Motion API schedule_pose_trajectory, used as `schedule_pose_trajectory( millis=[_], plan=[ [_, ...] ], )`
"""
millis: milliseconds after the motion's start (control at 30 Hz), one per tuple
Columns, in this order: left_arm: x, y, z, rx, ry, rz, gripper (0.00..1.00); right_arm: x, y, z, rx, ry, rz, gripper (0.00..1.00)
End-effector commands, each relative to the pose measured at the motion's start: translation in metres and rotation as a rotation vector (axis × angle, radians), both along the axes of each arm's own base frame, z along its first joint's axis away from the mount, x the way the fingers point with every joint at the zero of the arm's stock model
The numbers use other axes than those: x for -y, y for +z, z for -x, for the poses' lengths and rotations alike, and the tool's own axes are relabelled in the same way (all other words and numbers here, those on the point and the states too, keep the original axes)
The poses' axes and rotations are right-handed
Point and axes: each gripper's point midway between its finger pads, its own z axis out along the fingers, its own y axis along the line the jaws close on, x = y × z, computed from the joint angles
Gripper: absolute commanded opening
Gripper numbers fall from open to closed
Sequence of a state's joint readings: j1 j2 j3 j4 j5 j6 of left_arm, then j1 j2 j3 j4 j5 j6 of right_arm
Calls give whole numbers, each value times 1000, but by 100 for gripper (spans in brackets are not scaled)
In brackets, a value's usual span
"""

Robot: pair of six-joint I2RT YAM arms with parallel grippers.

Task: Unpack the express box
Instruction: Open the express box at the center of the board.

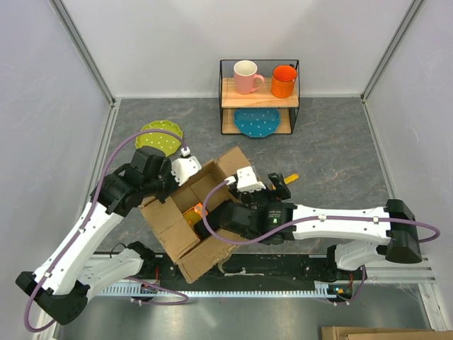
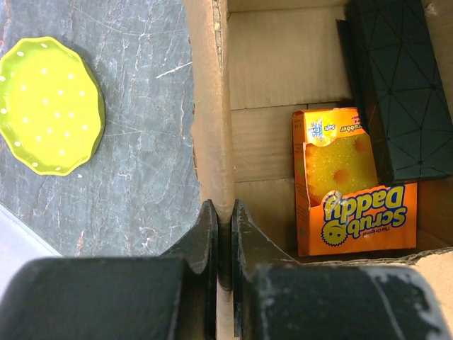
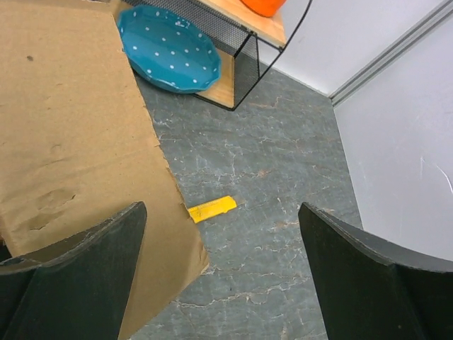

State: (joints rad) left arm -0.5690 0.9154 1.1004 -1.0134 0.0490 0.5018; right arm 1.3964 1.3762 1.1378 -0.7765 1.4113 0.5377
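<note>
The express box [image 1: 185, 225] sat open near the table's [image 1: 333, 142] near edge, between the two arms and skewed to the table's edges. The left pincer [image 2: 223, 230] was clamped shut on the top edge of the box's back wall, one finger outside and one inside, which I judged was steadying the box. On the box floor, just inside that wall, lay an orange sponge pack [image 2: 350, 184] with its long axis running along the held wall. A black carton [image 2: 403, 92] lay touching it on the side away from the left pincer.

The right pincer [image 3: 221, 237] stood wide open and held nothing, at the box's right side, with an opened flap [image 3: 64, 127] just beside its left finger. It faced bare table and a yellow strip [image 3: 211, 208]. The contents therefore lay to its left and behind its aim. As the free and nearer arm, it would likely need to turn back over the opening.
</note>
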Motion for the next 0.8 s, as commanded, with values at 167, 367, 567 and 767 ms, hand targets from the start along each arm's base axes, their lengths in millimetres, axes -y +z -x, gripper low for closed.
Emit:
schedule_pose_trajectory(
  millis=[167,367,567,767],
  plan=[
    [14,32,34,-29,-150,102,2,-13,-45,-8,-123,55,-108,0],
    [21,54,36,27,-225,123,2,-42,-55,1,-197,226,-287,0],
    [29,60,36,76,-269,151,2,-63,-38,18,-198,462,-473,2],
    [44,70,30,111,-294,188,2,-78,-26,28,-199,578,-541,3]
  ],
)
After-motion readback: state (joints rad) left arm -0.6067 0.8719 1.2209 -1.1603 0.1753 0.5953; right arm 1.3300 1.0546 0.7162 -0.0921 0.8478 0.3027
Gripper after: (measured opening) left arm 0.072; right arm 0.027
